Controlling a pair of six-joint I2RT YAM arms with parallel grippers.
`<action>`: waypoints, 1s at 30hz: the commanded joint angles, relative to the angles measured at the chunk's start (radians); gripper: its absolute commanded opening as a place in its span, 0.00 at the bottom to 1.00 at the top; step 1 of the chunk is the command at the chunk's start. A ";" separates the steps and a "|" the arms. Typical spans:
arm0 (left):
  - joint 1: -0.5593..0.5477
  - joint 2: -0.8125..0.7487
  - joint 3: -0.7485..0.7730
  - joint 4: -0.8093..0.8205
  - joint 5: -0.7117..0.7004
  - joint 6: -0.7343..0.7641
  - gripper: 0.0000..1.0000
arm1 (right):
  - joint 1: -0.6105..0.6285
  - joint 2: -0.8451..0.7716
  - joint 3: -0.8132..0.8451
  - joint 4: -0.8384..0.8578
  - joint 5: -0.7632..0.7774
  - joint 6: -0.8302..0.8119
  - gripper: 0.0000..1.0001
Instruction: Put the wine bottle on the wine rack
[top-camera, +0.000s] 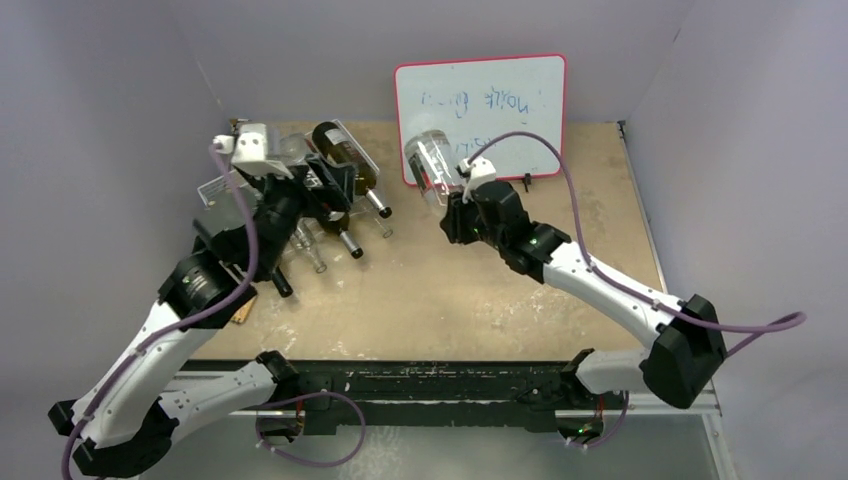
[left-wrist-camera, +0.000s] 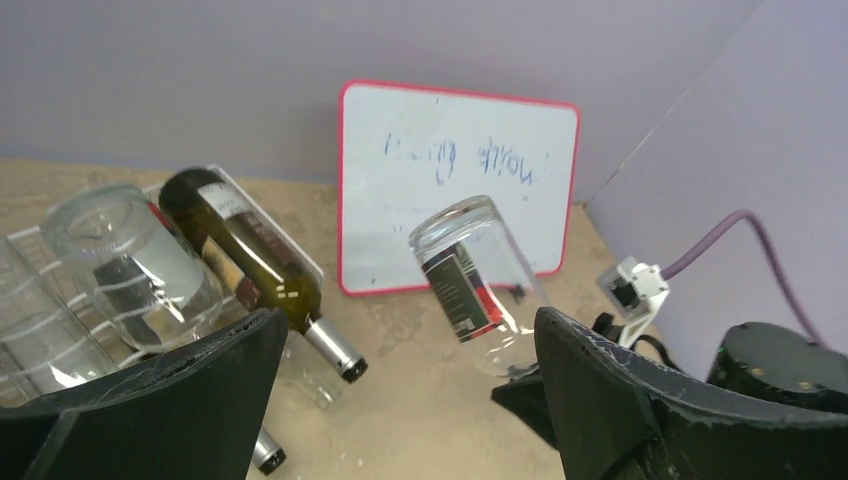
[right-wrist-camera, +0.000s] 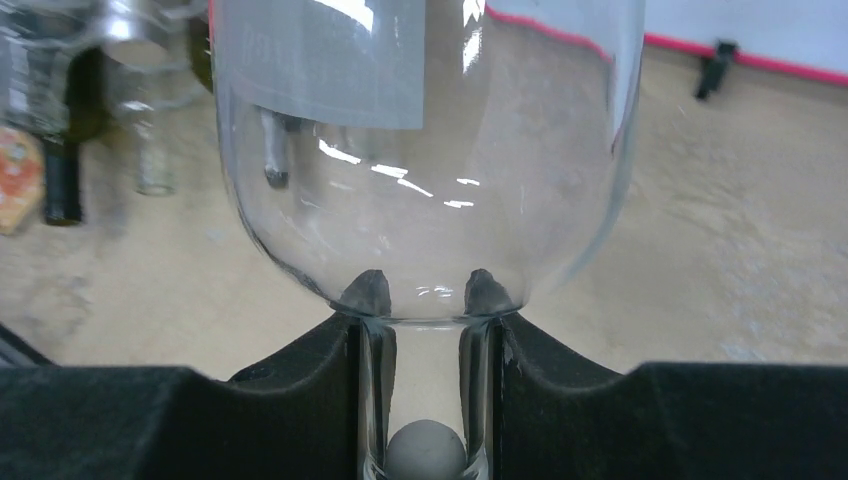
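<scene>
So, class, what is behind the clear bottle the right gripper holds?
A red-framed whiteboard with faint blue writing stands behind the clear bottle. From the top camera, the bottle covers its lower left corner.

clear wine bottle (right-wrist-camera: 430, 200), neck clamped in right hand (right-wrist-camera: 425, 300)

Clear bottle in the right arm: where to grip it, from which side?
Grip the clear bottle at its neck, coming from the mouth end, as the right gripper has it. The neck fits between the jaws; the body looks too wide, and the shoulder probably stops it slipping.
</scene>
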 joint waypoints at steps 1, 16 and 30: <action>-0.004 -0.041 0.120 0.007 -0.061 0.044 0.94 | 0.091 0.048 0.256 0.244 0.001 0.035 0.00; -0.003 -0.198 0.274 -0.054 -0.150 0.136 0.94 | 0.383 0.611 0.945 0.216 0.036 0.093 0.00; -0.004 -0.226 0.300 -0.128 -0.182 0.148 0.94 | 0.442 1.027 1.434 0.205 0.023 0.144 0.00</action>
